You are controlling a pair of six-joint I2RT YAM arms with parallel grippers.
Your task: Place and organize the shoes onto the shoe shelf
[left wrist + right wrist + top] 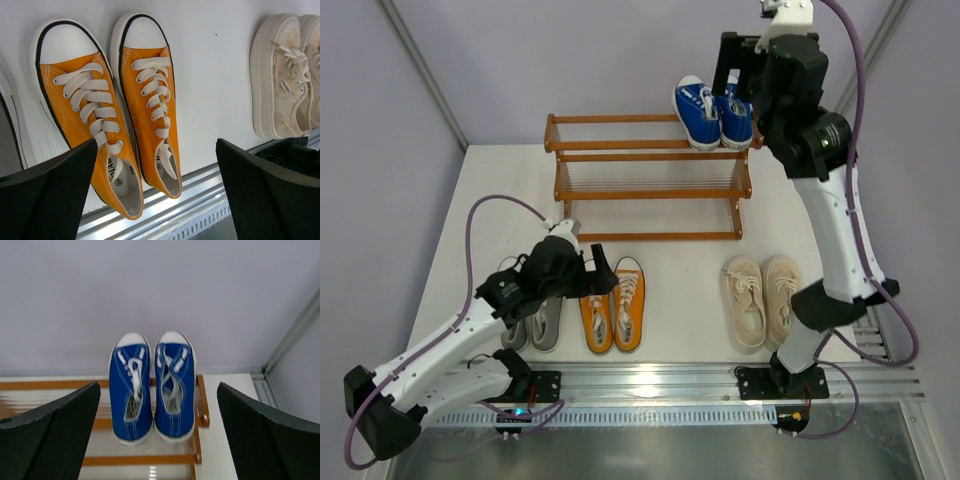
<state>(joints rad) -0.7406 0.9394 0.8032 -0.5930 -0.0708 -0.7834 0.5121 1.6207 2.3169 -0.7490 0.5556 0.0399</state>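
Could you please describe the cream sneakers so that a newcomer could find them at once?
Start at the wooden shoe shelf at the far side of the table; three pairs stand in a row in front of it. The cream sneakers are the rightmost pair, by the right arm's base. Unlike the orange pair and the grey pair, they are pale with thick ridged soles.

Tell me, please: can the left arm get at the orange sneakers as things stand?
Probably yes. The left gripper hangs open just above the orange sneakers, with nothing between them; the grey sneakers beside them lie apart.
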